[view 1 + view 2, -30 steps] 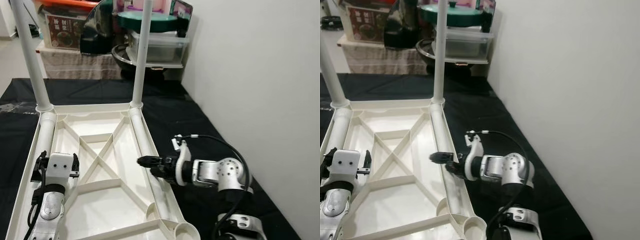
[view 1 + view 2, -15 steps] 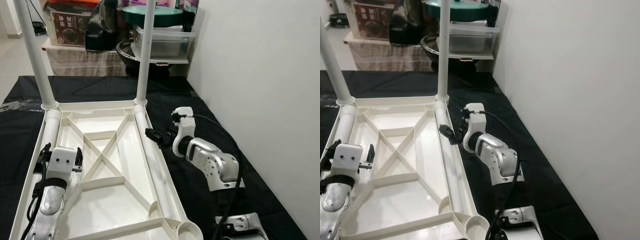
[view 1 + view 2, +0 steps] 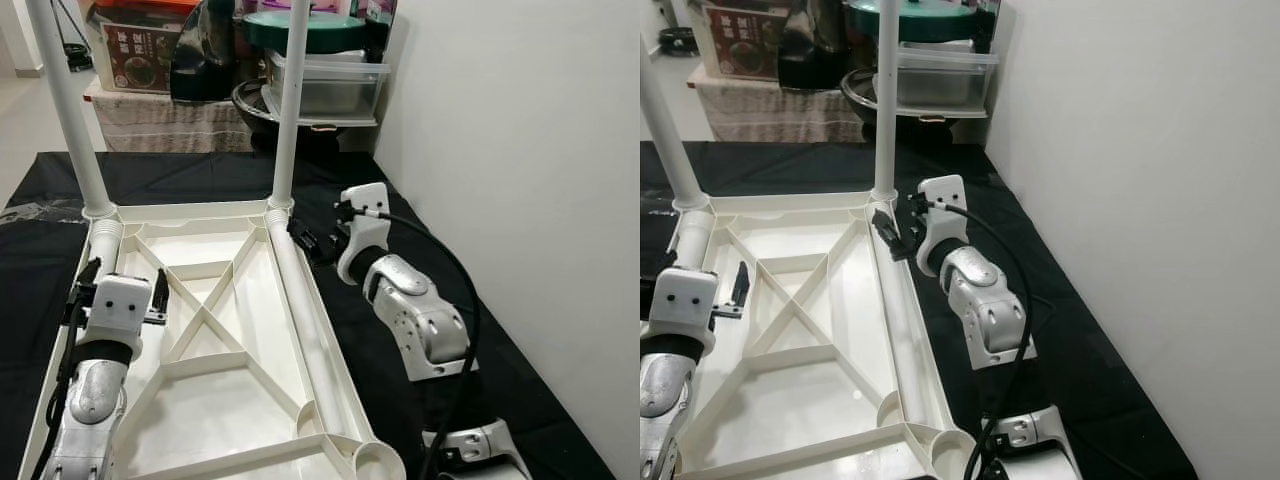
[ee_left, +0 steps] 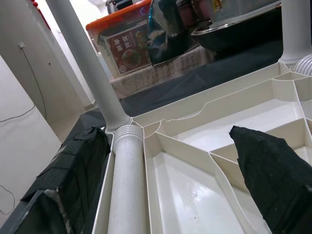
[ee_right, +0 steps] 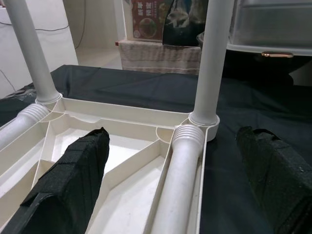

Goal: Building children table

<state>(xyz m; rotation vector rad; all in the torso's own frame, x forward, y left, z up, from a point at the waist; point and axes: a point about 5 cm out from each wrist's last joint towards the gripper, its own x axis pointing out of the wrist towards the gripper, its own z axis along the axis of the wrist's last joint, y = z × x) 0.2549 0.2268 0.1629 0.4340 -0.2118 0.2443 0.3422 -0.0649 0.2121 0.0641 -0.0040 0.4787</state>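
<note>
nothing lies between right gripper (image 5: 180, 180) fingers.

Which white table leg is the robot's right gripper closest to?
The leg on the robot's right, nearer the wall. The right gripper sits by its base; the other leg stands across the frame.
</note>
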